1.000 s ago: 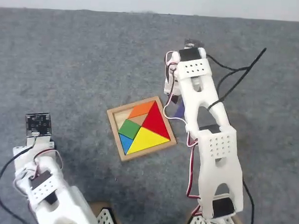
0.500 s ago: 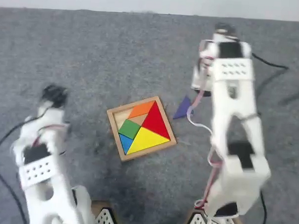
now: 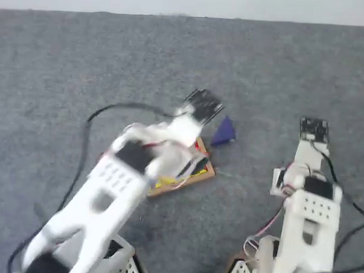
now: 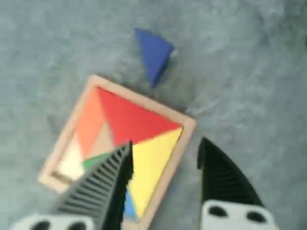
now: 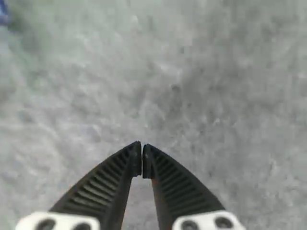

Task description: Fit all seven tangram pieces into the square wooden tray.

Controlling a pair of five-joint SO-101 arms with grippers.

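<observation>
My left gripper (image 4: pixel 165 143) hung open over the wooden tray (image 4: pixel 188 124), jaws spread, I judged, to take the blue triangle (image 4: pixel 153 50) lying just beside its corner. My right gripper (image 5: pixel 142 145) sat closed, empty and well apart, likely leaving room.

Robot lab bench: grey felt tabletop (image 3: pixel 51 76), pale wall (image 3: pixel 176 2)

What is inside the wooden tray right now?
In the tray: red piece, yellow piece, orange piece, green piece, blue sliver. The left gripper hides part of the green and blue area. A blue triangle lies outside on the carpet.
</observation>
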